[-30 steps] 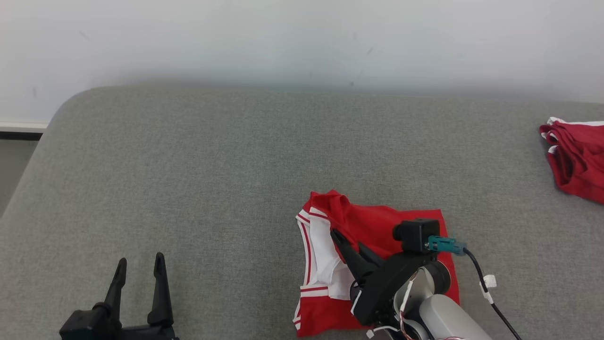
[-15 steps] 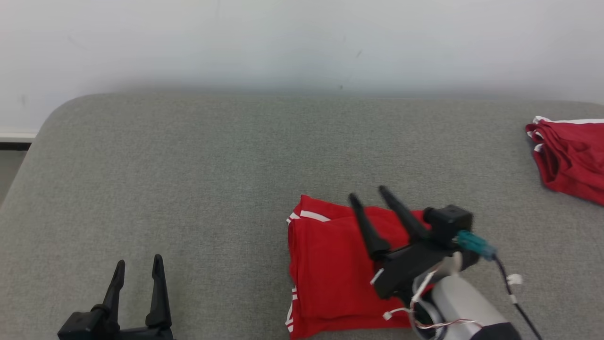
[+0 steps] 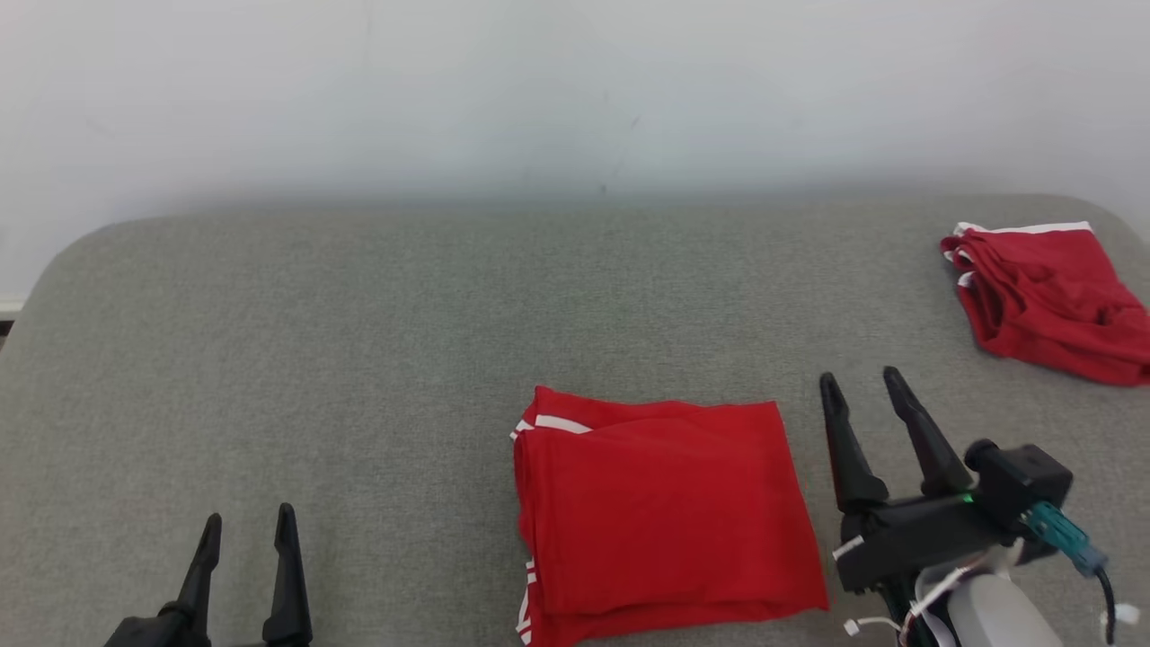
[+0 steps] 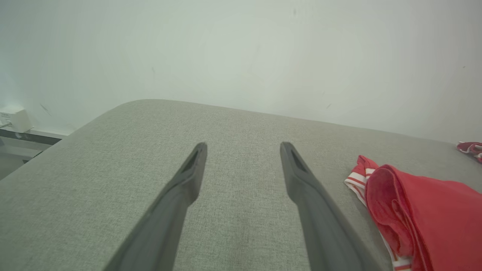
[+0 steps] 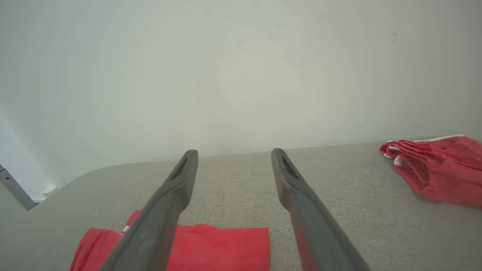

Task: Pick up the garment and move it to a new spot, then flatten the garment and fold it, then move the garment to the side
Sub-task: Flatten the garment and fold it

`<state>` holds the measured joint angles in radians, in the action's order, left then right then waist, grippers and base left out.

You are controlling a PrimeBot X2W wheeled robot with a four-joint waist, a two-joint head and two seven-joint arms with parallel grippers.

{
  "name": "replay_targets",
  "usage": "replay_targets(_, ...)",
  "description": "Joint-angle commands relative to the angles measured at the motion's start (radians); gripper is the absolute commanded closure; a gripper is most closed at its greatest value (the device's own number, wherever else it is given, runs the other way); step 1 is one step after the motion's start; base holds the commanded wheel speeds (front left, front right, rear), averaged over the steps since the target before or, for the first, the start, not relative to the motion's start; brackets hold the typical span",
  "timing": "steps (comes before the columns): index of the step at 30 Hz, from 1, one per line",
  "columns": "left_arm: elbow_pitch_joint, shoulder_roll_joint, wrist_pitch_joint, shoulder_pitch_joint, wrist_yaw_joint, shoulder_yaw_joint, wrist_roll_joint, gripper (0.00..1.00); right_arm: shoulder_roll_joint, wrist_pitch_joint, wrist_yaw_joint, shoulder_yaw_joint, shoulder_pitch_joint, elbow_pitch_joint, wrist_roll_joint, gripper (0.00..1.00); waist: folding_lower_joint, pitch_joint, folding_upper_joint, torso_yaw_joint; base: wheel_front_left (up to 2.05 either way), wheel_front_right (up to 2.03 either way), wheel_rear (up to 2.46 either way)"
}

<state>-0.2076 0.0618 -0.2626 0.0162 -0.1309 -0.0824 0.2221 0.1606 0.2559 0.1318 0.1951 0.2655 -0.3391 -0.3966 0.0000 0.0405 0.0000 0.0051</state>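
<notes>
Lying folded into a flat red rectangle, the garment [image 3: 660, 517] rests on the grey fabric-covered bench [image 3: 359, 359], with its white-striped hems at the left. The right gripper [image 3: 857, 376] hovers just beside its right edge, fingers spread and empty. The left gripper [image 3: 250, 514] is likewise released, well apart from it. A crumpled red cloth [image 3: 1042, 296] lies far right.

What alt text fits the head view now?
A folded red garment with white trim lies flat on a grey upholstered surface, with the right gripper open and empty just beside it. The left gripper sits open at lower left; a second, rumpled red garment lies at far right.
</notes>
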Motion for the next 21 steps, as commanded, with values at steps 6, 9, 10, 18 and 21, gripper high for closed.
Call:
replay_targets(6, 0.038, 0.011, -0.003, -0.035, 0.001, -0.016, -0.038, 0.00, -0.013, 0.007, -0.003, -0.059, -0.102, 0.086, 0.041, 0.00, 0.0000, -0.031, 0.0000, -0.041, 0.00, 0.00, 0.00)
replay_targets(9, 0.054, 0.012, -0.003, -0.046, 0.001, -0.023, -0.046, 0.00, -0.023, 0.007, -0.003, -0.075, -0.142, 0.115, 0.057, 0.00, 0.0000, -0.039, 0.0000, -0.053, 0.00, 0.00, 0.00)
replay_targets(10, 0.060, 0.011, -0.003, -0.052, 0.001, -0.023, -0.049, 0.00, -0.028, 0.007, -0.003, -0.080, -0.155, 0.123, 0.061, 0.00, 0.0000, -0.041, 0.0000, -0.056, 0.00, 0.00, 0.00)
replay_targets(18, 0.082, 0.018, -0.003, -0.087, 0.001, -0.011, -0.057, 0.00, -0.049, 0.009, -0.003, -0.112, -0.244, 0.171, 0.081, 0.00, 0.0000, -0.059, 0.0000, -0.060, 0.00, 0.00, 0.00)
replay_targets(21, 0.079, 0.023, -0.003, -0.095, 0.001, -0.002, -0.053, 0.00, -0.055, 0.009, -0.003, -0.123, -0.267, 0.183, 0.086, 0.00, 0.0000, -0.064, 0.0000, -0.054, 0.00, 0.00, 0.00)
